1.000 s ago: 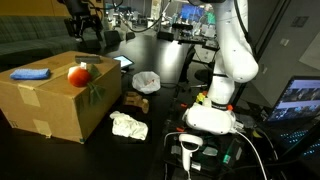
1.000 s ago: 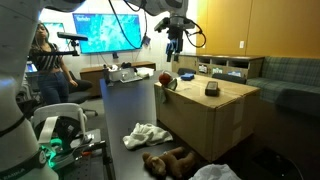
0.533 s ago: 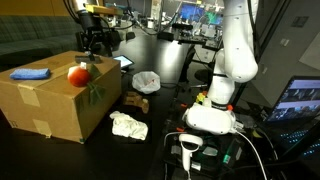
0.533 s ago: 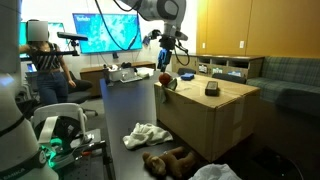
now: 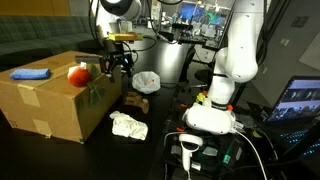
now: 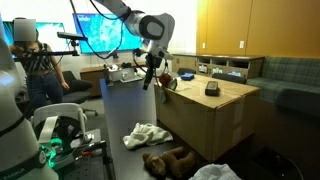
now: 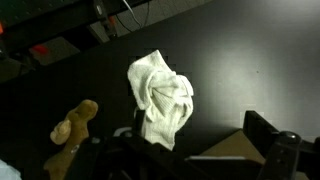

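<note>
The gripper (image 5: 118, 64) hangs in the air just off the box's (image 5: 50, 105) near corner, about level with the box top, touching nothing. In the wrist view one dark finger (image 7: 272, 140) shows at the lower edge at 4 o'clock, with the other side dim at 8 o'clock. The jaws stand wide apart and hold nothing. The cloth (image 7: 160, 95) is a crumpled white piece lying on the dark table, at the centre of the wrist view. In an exterior view it lies at 6 o'clock from the gripper, well below it (image 5: 128, 125). A brown toy (image 7: 75, 122) lies on the table at 8 o'clock from the cloth, near but apart. A box corner (image 7: 232, 150) shows at 4 o'clock. On the box top a red ball (image 5: 78, 73) sits at 9 o'clock from the gripper, near the edge, and a blue item (image 5: 30, 73) lies farther along.
</note>
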### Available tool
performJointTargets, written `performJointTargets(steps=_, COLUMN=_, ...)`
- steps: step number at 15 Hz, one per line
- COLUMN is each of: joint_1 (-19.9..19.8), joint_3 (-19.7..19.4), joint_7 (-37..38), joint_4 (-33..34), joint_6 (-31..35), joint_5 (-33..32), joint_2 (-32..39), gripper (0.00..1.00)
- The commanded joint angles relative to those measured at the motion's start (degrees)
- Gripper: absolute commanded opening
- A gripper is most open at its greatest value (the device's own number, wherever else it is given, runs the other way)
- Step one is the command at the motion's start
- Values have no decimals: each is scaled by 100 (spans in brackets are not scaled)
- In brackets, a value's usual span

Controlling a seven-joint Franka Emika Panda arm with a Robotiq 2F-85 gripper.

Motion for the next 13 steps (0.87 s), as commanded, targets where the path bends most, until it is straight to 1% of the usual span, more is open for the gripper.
performJointTargets(steps=1, joint_1=-119, joint_3=123, joint_7=111, joint_4=-1466, joint_6=725, joint_5=-143, joint_2=-769, gripper=100)
performJointTargets(steps=2, joint_1=-116, joint_3=139, joint_7=180, joint_4=-1817, joint_6=987, joint_5=-326, joint_2=-876, gripper=100)
performJointTargets(steps=3, joint_1=-116, joint_3=161, joint_7=164, joint_4=-2170, joint_6=1389, joint_5=-599, joint_2=-997, gripper=100)
performJointTargets(steps=6, joint_1=-161, joint_3=238, joint_7=258, joint_4=-3251, joint_6=2650, joint_5=-1412, joint_2=-1285, gripper=100)
performJointTargets(steps=9, joint_1=-288, joint_3=318, joint_7=572, joint_4=-4355, joint_6=4008, joint_5=-2244, joint_2=-1588, gripper=100)
performJointTargets(steps=10, joint_1=-276, joint_3=334, joint_7=339, joint_4=-3585, joint_6=3330, joint_5=-1825, joint_2=-1046, gripper=100)
performJointTargets(steps=11, joint_1=-322, joint_3=369, joint_7=415, joint_4=-3896, joint_6=3670, joint_5=-1995, joint_2=-1130, gripper=100)
performJointTargets(steps=13, joint_1=-366, joint_3=410, joint_7=433, joint_4=-4151, joint_6=3858, joint_5=-2075, joint_2=-1269, gripper=100)
